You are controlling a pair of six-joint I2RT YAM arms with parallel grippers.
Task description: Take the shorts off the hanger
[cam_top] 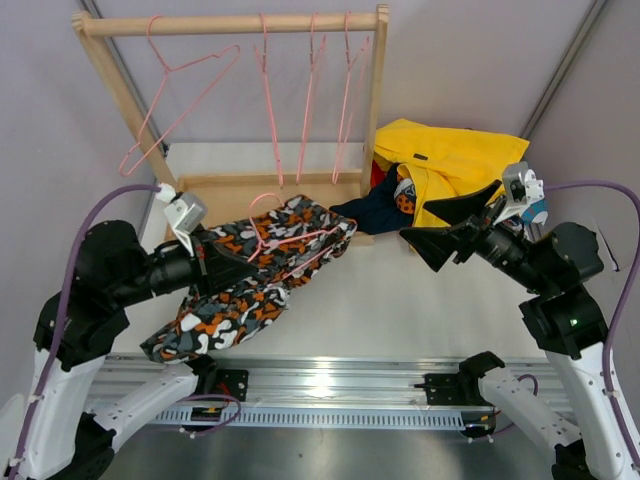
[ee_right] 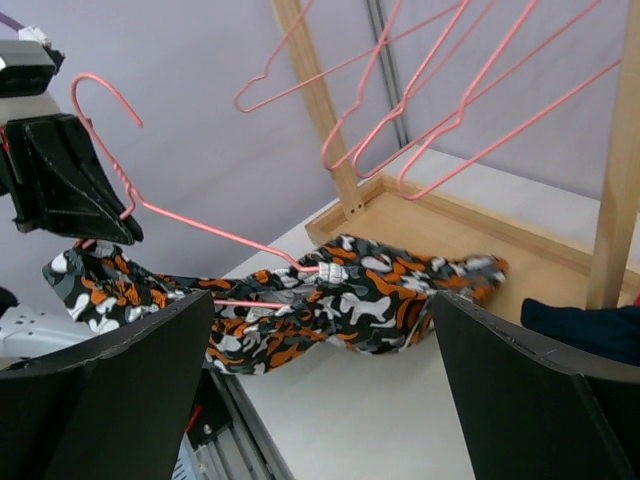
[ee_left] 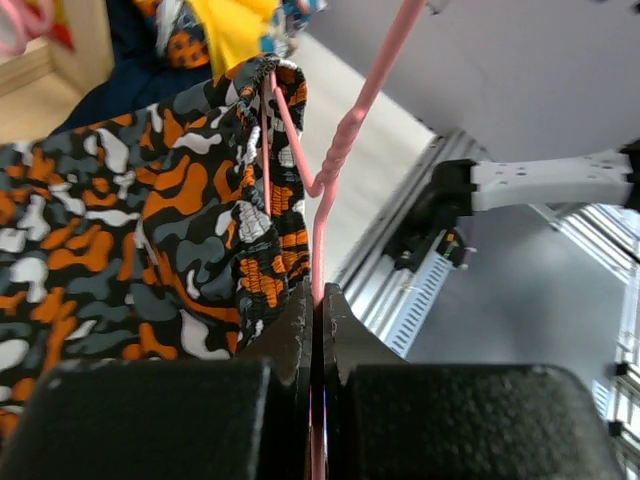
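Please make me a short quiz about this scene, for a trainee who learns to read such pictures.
1. True or false: the left gripper is shut on the pink hanger.
2. Which shorts are on this hanger? A: the yellow pair. B: the camouflage shorts. C: the navy pair.
3. Fill in: the right gripper is ____ and holds nothing.
Key: 1 true; 2 B; 3 open.

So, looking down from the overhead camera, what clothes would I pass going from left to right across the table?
Orange, black and white camouflage fabric shorts, threaded on a pink wire hanger → plain navy fabric shorts → plain yellow fabric shorts.
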